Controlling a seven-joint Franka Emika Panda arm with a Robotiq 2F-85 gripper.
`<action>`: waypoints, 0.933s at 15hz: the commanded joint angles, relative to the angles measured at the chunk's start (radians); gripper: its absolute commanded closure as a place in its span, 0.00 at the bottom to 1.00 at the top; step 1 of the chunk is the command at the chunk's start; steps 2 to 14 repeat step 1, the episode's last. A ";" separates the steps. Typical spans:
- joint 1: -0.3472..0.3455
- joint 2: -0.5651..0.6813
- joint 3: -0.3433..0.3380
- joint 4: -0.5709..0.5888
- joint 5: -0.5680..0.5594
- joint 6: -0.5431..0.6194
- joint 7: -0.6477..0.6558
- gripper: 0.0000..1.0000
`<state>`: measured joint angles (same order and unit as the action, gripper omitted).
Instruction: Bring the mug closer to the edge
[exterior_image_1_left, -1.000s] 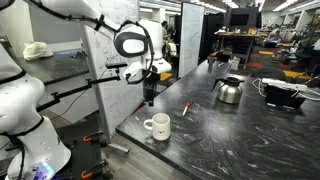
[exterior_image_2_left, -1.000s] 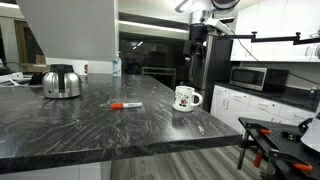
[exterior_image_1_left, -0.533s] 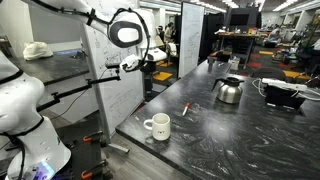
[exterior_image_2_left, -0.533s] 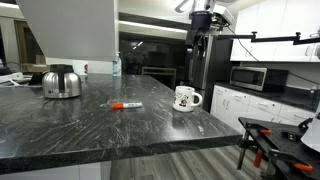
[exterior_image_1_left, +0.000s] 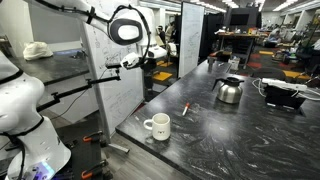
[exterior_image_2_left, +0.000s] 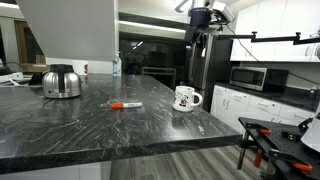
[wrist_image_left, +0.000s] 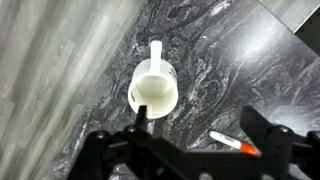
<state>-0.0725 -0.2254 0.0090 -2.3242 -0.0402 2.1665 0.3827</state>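
Exterior view, mug: mug (exterior_image_1_left: 156, 126) upright on dark marbled desk (exterior_image_1_left: 230, 140), close beside the near-left edge (exterior_image_1_left: 128, 138), handle turned toward that rim.
Exterior view, claw: claw (exterior_image_1_left: 148, 68) raised well above the desk, almost straight above the mug; state not readable here.
Exterior view, other things: kettle (exterior_image_1_left: 229, 89) well apart toward the far side; red-capped marker (exterior_image_1_left: 185, 108) between kettle and mug.
Exterior view, opposite side: mug (exterior_image_2_left: 186, 98) near the far right corner of the desk (exterior_image_2_left: 90, 130), handle pointing right; claw (exterior_image_2_left: 201, 40) hanging high, almost straight over it; marker (exterior_image_2_left: 125, 105) lying to the mug's left; kettle (exterior_image_2_left: 62, 82) far left.
Wrist view, claw: fingers (wrist_image_left: 268, 150) spread wide apart, nothing between them.
Wrist view, mug: mug (wrist_image_left: 154, 92) seen from above, empty, directly below and slightly ahead of the open claw, handle pointing away along the edge (wrist_image_left: 118, 75); floor just beside it.
Wrist view, marker: marker (wrist_image_left: 231, 142) near one finger, clear of the mug.
Key relation: mug straight down from the claw, so a descent would meet it; little desk left between mug and rim.
Judgement: mug seemingly already near the edge.
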 joint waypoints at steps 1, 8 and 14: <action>-0.002 -0.002 0.008 0.015 -0.024 -0.042 0.015 0.00; -0.002 -0.002 0.008 0.015 -0.024 -0.042 0.015 0.00; -0.002 -0.002 0.008 0.015 -0.024 -0.042 0.015 0.00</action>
